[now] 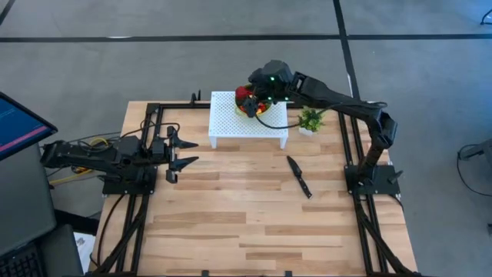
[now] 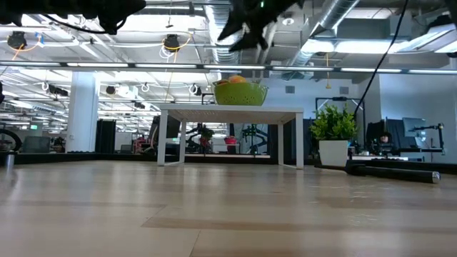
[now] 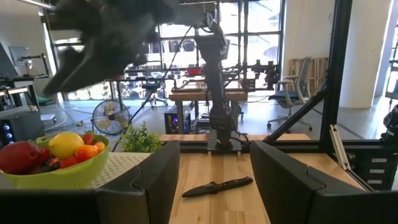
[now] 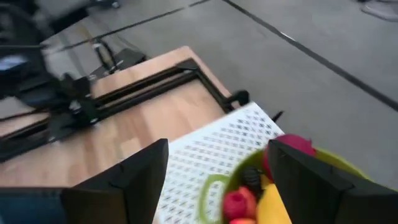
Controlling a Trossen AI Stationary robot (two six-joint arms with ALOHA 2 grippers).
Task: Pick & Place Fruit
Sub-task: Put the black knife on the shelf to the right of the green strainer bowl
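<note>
Fruit [image 1: 247, 98] lies in a bowl [image 3: 59, 177] on the stand [image 1: 231, 123], plant [image 1: 310, 120] beside it.

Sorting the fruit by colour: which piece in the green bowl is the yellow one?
The lemon-like fruit at the top of the pile in the green bowl; its neighbours are red or orange.

1. A small white table with four legs [image 2: 230, 114] stands at the centre, on a pale wooden tabletop [image 2: 214, 214].
2. On it sits a lime-green mesh bowl [image 2: 240, 93] holding orange and yellow toy fruit [image 2: 236, 80].
3. The right gripper [image 2: 246, 32], dark and two-fingered, hangs just above the bowl at 12 o'clock, fingers spread.
4. At 3 o'clock of the table: a small green potted plant in a white pot [image 2: 333, 139] and a black knife lying flat [image 2: 393, 171].
</note>
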